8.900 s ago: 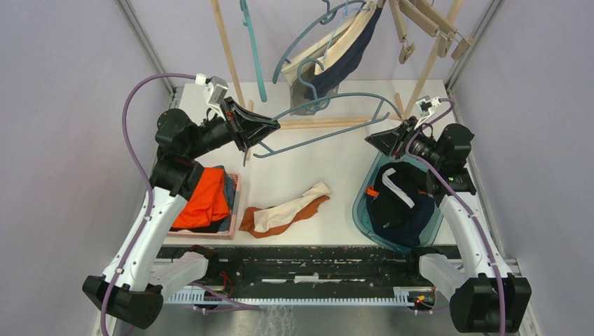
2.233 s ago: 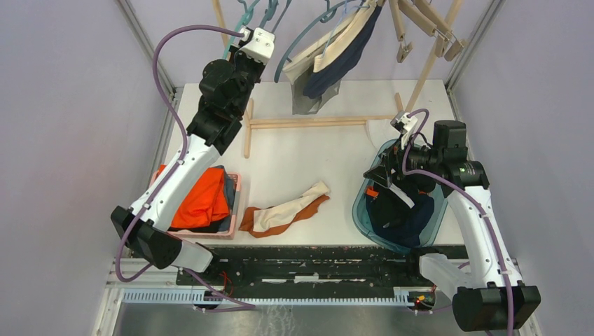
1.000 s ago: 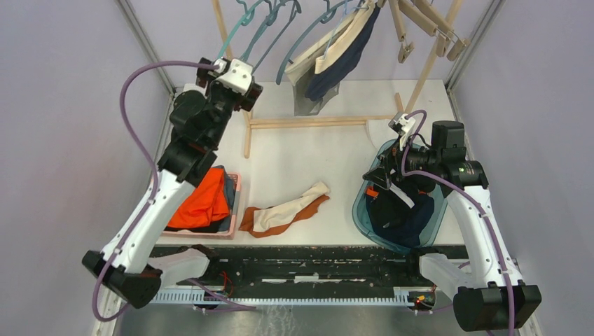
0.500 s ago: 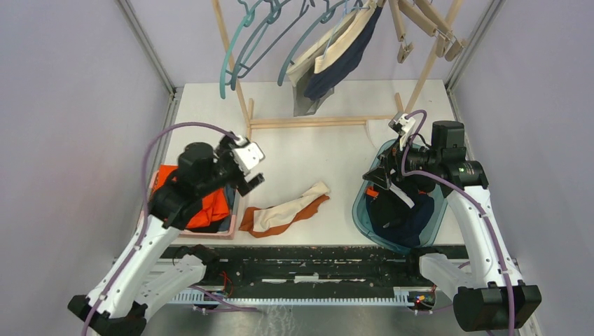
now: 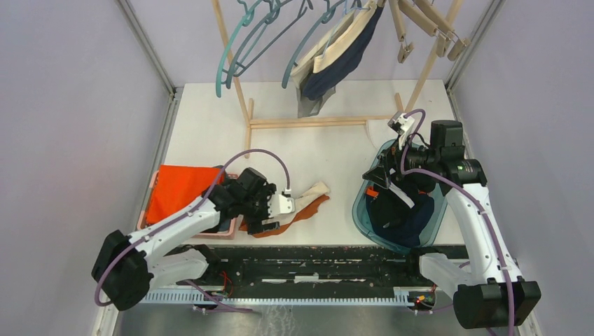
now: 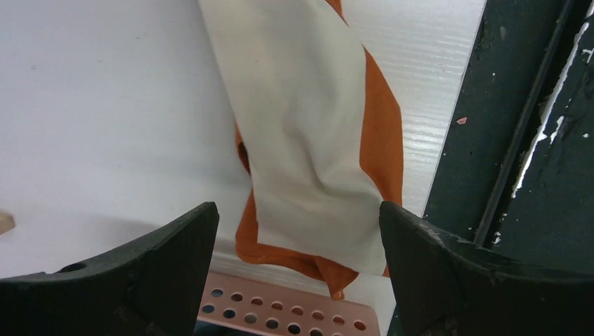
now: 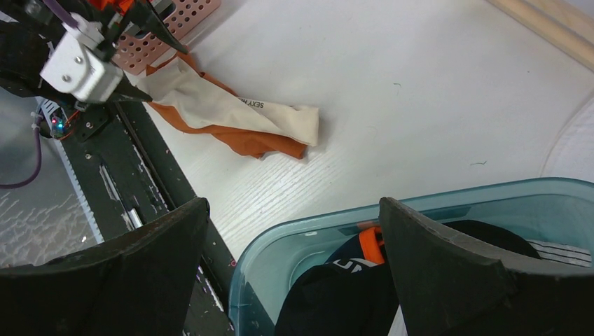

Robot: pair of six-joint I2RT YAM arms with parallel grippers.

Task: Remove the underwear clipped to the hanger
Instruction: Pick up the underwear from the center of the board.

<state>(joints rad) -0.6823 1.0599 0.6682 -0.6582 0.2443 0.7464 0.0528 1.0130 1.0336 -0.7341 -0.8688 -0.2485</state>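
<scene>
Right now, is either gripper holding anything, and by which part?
Nothing is held. The left gripper stands open over the orange-and-cream underwear on the table; the right gripper stands open above the tub.

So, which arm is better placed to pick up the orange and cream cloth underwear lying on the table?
Left. The left gripper, open, hangs right above the orange and cream underwear. The right gripper, also open, is apart, over the teal plastic bin.

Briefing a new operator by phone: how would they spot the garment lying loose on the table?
On the white table, look near the front edge, between the pink tray and the teal bin. The garment lies alone, rust-orange with a broad cream band, unlike the dark ones in the bin.
</scene>
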